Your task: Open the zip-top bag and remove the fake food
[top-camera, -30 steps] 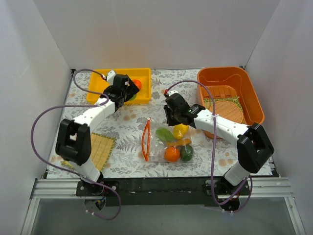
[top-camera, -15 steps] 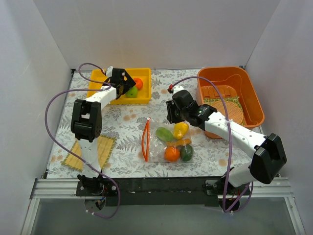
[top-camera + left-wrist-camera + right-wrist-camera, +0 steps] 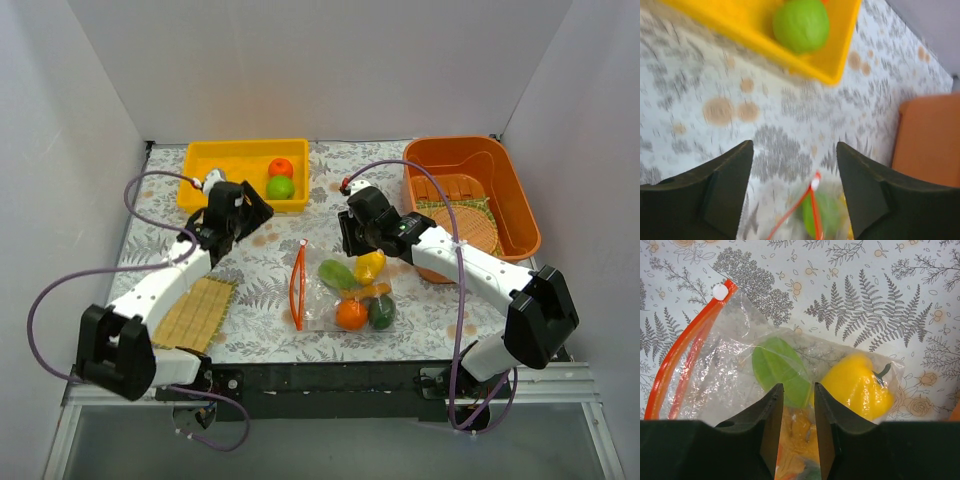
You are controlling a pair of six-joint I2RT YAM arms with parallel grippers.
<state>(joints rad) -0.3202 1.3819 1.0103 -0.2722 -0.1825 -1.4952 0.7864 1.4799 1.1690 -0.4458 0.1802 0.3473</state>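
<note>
The clear zip-top bag (image 3: 325, 300) lies flat mid-table, its orange-red zip strip (image 3: 298, 285) at its left. Fake food shows inside it: a green piece (image 3: 336, 272), a yellow pepper (image 3: 369, 265), an orange ball (image 3: 351, 314), a dark green piece (image 3: 381, 312) and a tan piece (image 3: 368, 291). My right gripper (image 3: 352, 235) hovers over the bag's far edge. In the right wrist view its jaws (image 3: 796, 387) stand narrowly apart and empty above the green piece (image 3: 780, 371) and the pepper (image 3: 857, 387). My left gripper (image 3: 243, 210) is wide open and empty (image 3: 794, 146), between the yellow tray and the bag.
The yellow tray (image 3: 215, 160) at the back left holds an orange ball (image 3: 281, 167) and a bright green ball (image 3: 281, 187). An orange basket (image 3: 510, 190) at the back right holds wooden slats and a woven disc. A straw mat (image 3: 195, 312) lies front left.
My left gripper has pulled back from the yellow tray toward the table's middle, leaving the green ball in the tray. The right gripper has barely moved.
</note>
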